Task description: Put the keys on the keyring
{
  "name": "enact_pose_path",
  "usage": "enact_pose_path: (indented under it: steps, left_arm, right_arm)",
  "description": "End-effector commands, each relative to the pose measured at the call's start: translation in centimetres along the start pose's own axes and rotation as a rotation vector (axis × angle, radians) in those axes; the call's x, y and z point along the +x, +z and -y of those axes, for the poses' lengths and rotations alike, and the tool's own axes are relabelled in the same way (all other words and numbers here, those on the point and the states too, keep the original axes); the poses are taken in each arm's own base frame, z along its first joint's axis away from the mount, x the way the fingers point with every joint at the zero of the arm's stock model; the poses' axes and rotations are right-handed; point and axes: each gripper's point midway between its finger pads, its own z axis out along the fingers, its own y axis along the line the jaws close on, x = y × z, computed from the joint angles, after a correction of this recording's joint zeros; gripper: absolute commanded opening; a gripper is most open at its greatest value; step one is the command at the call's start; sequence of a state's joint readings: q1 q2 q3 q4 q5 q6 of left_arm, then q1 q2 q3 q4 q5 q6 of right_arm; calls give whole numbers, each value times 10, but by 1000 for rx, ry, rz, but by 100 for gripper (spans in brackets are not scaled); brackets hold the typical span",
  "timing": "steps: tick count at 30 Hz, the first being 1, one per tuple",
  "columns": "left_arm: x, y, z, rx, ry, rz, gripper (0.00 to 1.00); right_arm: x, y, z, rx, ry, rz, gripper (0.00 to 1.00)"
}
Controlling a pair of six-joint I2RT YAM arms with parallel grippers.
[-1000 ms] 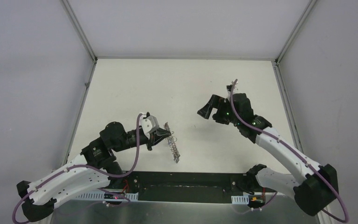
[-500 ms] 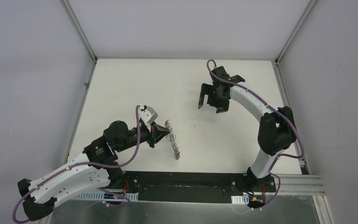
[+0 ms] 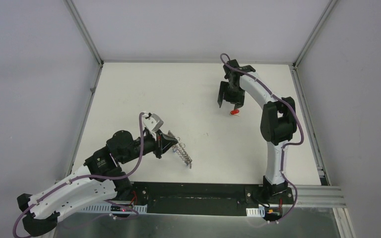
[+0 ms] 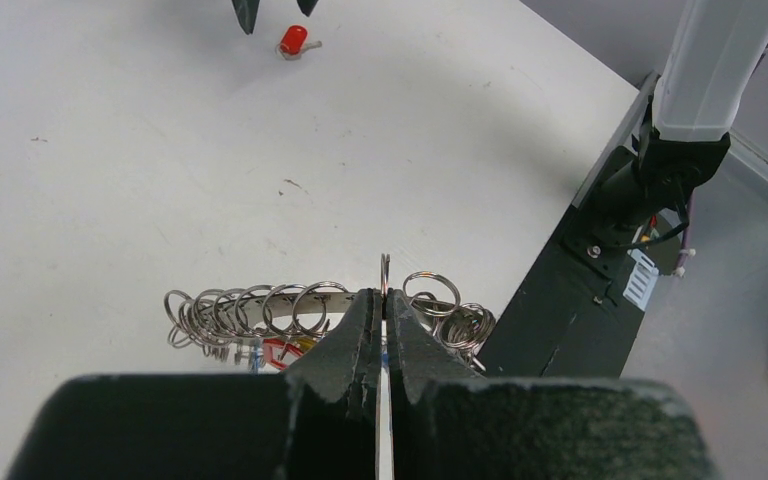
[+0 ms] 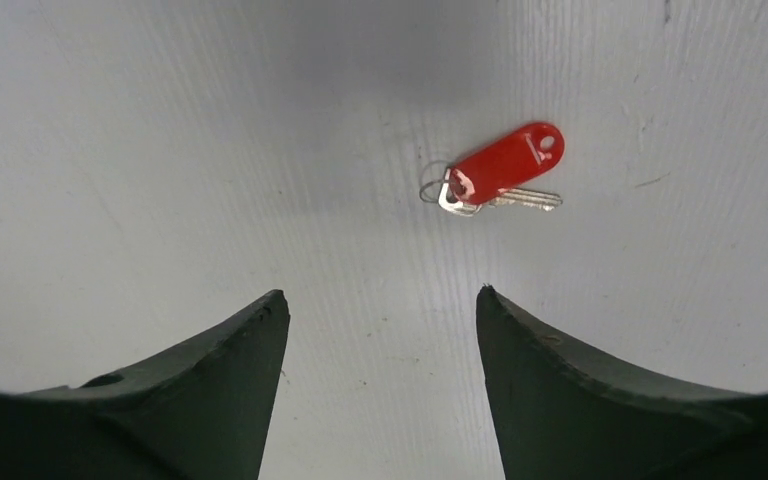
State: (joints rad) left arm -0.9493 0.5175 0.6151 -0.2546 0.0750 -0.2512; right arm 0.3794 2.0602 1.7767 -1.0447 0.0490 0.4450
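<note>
The keyring (image 4: pixel 300 300) is held on edge, clamped in the closed left gripper (image 4: pixel 382 300), so its wire loops are presented for threading. Well beyond the keyring, the red-tagged key (image 5: pixel 505 165) is left loose on the tabletop (image 3: pixel 178 94). The right gripper (image 5: pixel 381 292) is poised beside it, parted and empty.

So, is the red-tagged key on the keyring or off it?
Off. The red-tagged key lies on the table ahead of the open right gripper, well apart from the keyring clamped in the left gripper.
</note>
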Motion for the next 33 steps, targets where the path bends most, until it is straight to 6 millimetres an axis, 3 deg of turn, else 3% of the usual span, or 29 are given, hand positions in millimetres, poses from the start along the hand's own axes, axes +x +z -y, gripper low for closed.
enact_pose_path:
  steps: [1, 7, 13, 17, 21, 27, 29, 33]
  left_arm:
    - [-29, -8, 6, 2, -32, 88, 0]
    - [-30, -15, 3, -19, -52, 106, 0]
    - [-25, -16, 2, -22, -78, 96, 0]
    - [-24, -17, 2, -25, -97, 90, 0]
    - [-24, -17, 2, -29, -104, 89, 0]
    - [-24, -17, 2, -30, -104, 86, 0]
    - [-24, -17, 2, -33, -106, 83, 0]
    - [-23, -17, 1, -38, -121, 79, 0]
  right_arm:
    - [-14, -3, 1, 34, -23, 5, 68]
    - [-9, 25, 20, 153, -22, -55, 65]
    - [-7, 46, 18, 146, -22, -93, 52]
    - [-14, 49, 11, 116, -22, -69, 48]
    - [-22, 49, 14, 137, -11, -40, 52]
    - [-19, 57, 17, 149, -4, -58, 49]
    - [-16, 57, 18, 148, -6, -65, 42]
    - [-12, 55, 15, 116, -17, -69, 13]
